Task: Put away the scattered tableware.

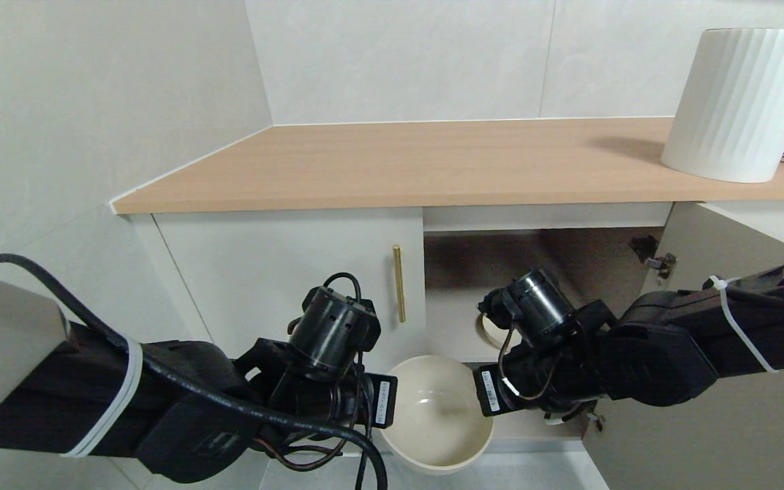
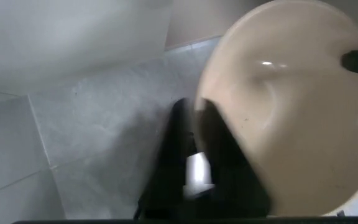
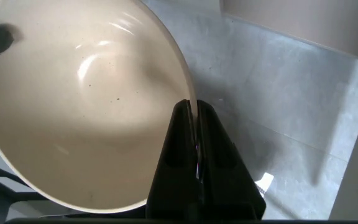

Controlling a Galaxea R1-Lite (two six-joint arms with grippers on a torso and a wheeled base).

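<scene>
A cream bowl hangs in the air in front of the lower cabinet, held by my right gripper as the left one lets go. My left gripper is opening at its left rim, and the left wrist view shows the dark fingers parting around the bowl's edge. My right gripper is shut on the opposite rim; in the right wrist view its fingers clamp the thin edge of the bowl. The bowl is upright and empty.
The right cabinet compartment stands open, its door swung out to the right. A cream dish shows inside behind my right wrist. The left door is closed. On the wooden counter stands a white ribbed container.
</scene>
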